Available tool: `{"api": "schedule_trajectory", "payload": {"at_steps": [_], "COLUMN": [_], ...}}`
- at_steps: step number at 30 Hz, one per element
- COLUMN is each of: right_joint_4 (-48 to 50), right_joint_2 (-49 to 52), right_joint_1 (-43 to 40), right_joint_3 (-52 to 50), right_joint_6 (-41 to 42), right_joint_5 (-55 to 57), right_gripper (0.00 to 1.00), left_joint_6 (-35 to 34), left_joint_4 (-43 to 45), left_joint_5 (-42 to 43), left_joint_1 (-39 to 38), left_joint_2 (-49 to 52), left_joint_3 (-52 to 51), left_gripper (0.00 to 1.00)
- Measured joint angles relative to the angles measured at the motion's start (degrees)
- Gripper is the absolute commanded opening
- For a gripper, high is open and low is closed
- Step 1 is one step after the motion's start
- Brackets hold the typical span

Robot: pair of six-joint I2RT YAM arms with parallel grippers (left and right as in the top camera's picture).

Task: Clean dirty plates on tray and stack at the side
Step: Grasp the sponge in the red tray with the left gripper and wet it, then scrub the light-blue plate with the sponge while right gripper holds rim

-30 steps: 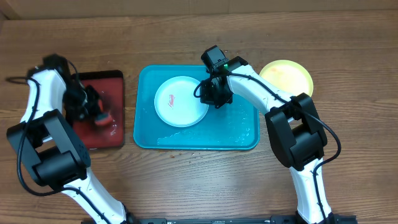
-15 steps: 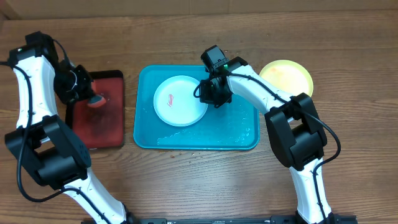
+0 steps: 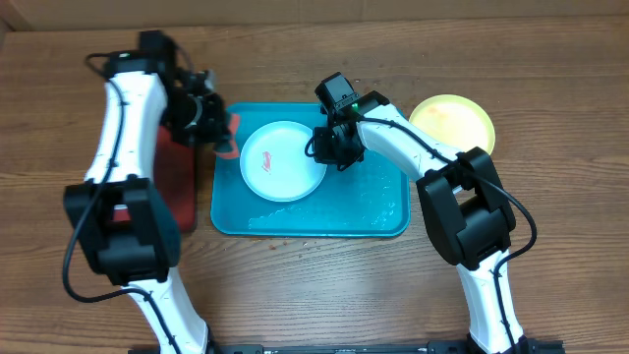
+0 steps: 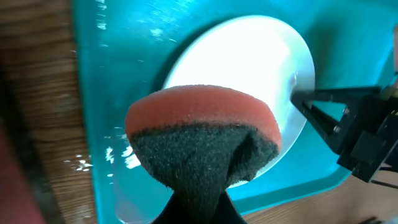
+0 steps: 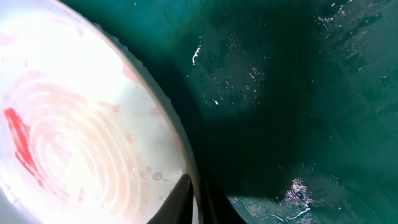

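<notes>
From overhead, the left gripper is clamped on a sponge and hangs over the near left rim of the teal tray. The white plate lies in the tray just ahead of these jaws, so the sponge looks poised to wipe its red smear. The right gripper is at the opposite edge of the plate, likely to keep it from sliding under the scrub. Well behind the right jaws, outside the tray, a yellow-green plate sits on the table. A red tray shows behind the left jaws, partly under the arm.

In the left wrist view, the sponge fills the space in front of the jaws, orange face up and dark scouring pad pinched below. The white plate lies beyond it.

In the right wrist view, the fingertips stand narrow, with the plate's rim between them. The smear lies to their left and wet tray floor to their right.

No brand, label or writing can be read in any view.
</notes>
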Motion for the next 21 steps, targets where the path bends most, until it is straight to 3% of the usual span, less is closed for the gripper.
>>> {"api": "schedule_trajectory", "payload": {"at_steps": [6, 21], "right_joint_4": [-0.07, -0.02], "right_joint_2": [0.00, 0.00], "right_joint_1": [0.11, 0.13], "right_joint_3": [0.00, 0.00], "right_joint_6": [-0.02, 0.13], "right_joint_5": [0.17, 0.20], "right_gripper": [0.08, 0.08], "left_joint_6": [-4.66, -13.46], "left_joint_4": [1.70, 19.78], "left_joint_5": [-5.38, -8.04], "left_joint_1": [-6.69, -14.80], "left_joint_2": [0.00, 0.00], "left_joint_3": [-1.31, -12.92], "left_gripper": [0.04, 0.04]}}
